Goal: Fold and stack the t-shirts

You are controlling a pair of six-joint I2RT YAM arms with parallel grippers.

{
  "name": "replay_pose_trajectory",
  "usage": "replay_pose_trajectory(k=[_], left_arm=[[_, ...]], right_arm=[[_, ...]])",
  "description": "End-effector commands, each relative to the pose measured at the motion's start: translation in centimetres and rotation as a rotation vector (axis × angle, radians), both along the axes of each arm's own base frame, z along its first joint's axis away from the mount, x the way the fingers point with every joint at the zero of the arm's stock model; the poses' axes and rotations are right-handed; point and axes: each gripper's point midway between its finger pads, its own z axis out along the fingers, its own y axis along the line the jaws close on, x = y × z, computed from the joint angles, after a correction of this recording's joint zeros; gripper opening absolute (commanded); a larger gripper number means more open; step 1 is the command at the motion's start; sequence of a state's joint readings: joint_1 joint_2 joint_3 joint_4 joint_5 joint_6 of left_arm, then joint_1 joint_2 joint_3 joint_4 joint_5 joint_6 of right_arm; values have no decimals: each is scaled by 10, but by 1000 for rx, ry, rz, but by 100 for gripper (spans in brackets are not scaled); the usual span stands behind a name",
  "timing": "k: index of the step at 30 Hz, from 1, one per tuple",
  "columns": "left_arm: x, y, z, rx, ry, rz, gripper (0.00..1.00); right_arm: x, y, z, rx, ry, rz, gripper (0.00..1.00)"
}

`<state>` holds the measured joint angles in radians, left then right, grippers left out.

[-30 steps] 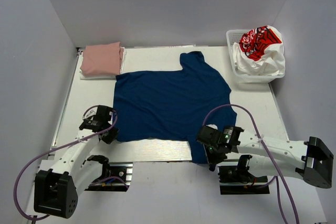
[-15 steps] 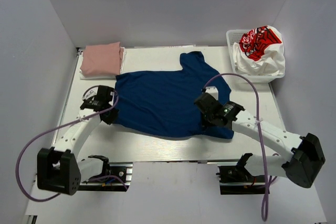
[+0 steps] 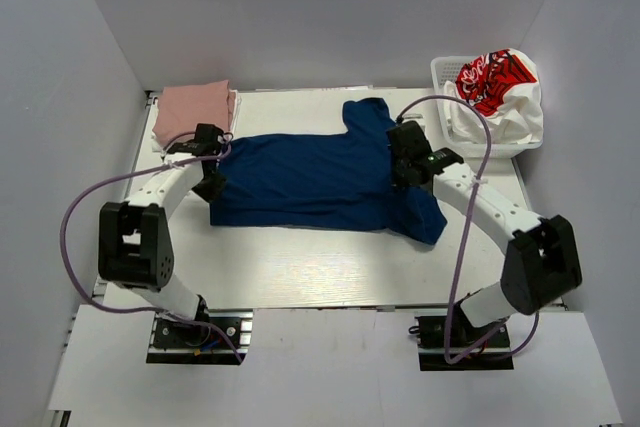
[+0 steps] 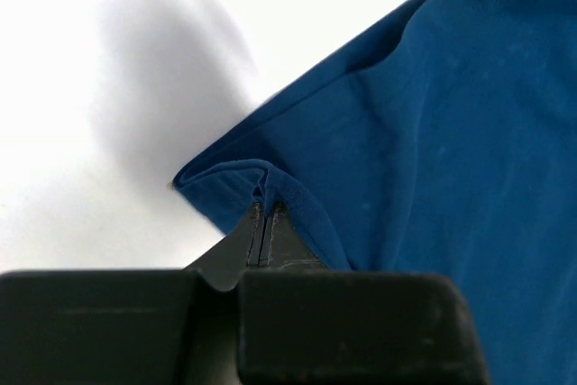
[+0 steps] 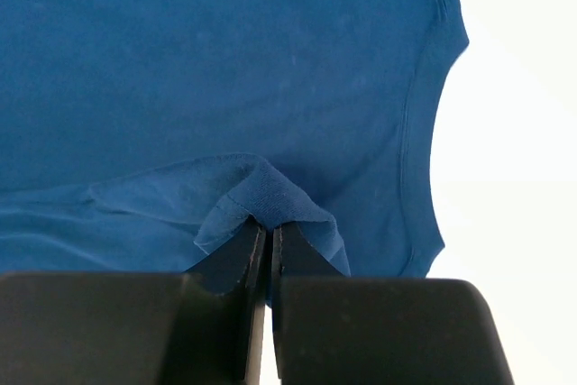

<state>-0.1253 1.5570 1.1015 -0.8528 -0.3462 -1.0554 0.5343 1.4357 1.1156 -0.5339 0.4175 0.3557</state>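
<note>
The navy blue t-shirt [image 3: 310,182] lies across the middle of the table, its near half folded back over the far half. My left gripper [image 3: 212,159] is shut on the shirt's left edge; the left wrist view shows the hem [image 4: 236,179] pinched between the jaws [image 4: 264,214]. My right gripper [image 3: 404,155] is shut on the shirt's right side near the neck; the right wrist view shows a fold [image 5: 261,194] clamped in it [image 5: 269,230]. A folded dusty-pink t-shirt [image 3: 193,112] lies at the back left. A white t-shirt with red print [image 3: 497,87] fills the basket.
The white lattice basket [image 3: 447,132] stands at the back right corner. A white folded cloth [image 3: 234,107] shows under the pink shirt. Grey walls enclose the table on the left, the back and the right. Both arms' cables loop above the table.
Both grippers have carried the navy shirt's near edge from the table's front edge toward the back, folding the shirt in half. Both arms are now stretched far forward.
</note>
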Motion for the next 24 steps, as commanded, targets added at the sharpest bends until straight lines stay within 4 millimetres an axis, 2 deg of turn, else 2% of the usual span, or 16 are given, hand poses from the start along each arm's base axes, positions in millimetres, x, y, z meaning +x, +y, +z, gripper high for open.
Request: replay_pose_trajectory(k=[1, 5, 8, 10, 11, 12, 13, 15, 16, 17, 18, 19, 20, 21, 22, 24], left_arm=[[29, 5, 4, 27, -30, 8, 0], [58, 5, -5, 33, -16, -25, 6], [78, 1, -4, 31, -14, -50, 48], [86, -1, -12, 24, 7, -53, 60], [85, -1, -12, 27, 9, -62, 61], [85, -1, -17, 28, 23, -62, 69], [85, -1, -17, 28, 23, -62, 73], [80, 2, -18, 41, 42, -58, 81], [78, 5, -12, 59, 36, -52, 83], [75, 7, -6, 67, 25, -49, 85], [69, 8, -6, 68, 36, -49, 87], [70, 10, 0, 77, 18, -45, 91], [67, 10, 8, 75, -1, -44, 92], [65, 12, 11, 83, -8, -41, 92], [62, 12, 13, 80, -14, -33, 93], [59, 12, 24, 78, -43, -32, 96]], right_arm=[[41, 11, 9, 13, -69, 88, 0], [74, 12, -1, -24, -55, 167, 0], [104, 7, -18, -127, -8, 293, 0], [133, 6, -18, -187, -29, 334, 0], [140, 5, -46, -247, 19, 394, 0], [152, 9, -42, -253, -3, 423, 0], [164, 13, -35, -268, -19, 467, 6], [167, 9, -62, -286, 102, 470, 25], [176, 16, -50, -265, 74, 456, 31], [170, 15, -61, -261, 114, 454, 70], [171, 16, -57, -248, 101, 440, 85], [172, 18, -42, -223, 57, 418, 90], [156, 12, -61, -212, 103, 383, 90], [164, 17, -37, -167, 5, 343, 90], [141, 4, -45, -171, 31, 285, 90], [126, -5, -24, -125, -27, 216, 90]])
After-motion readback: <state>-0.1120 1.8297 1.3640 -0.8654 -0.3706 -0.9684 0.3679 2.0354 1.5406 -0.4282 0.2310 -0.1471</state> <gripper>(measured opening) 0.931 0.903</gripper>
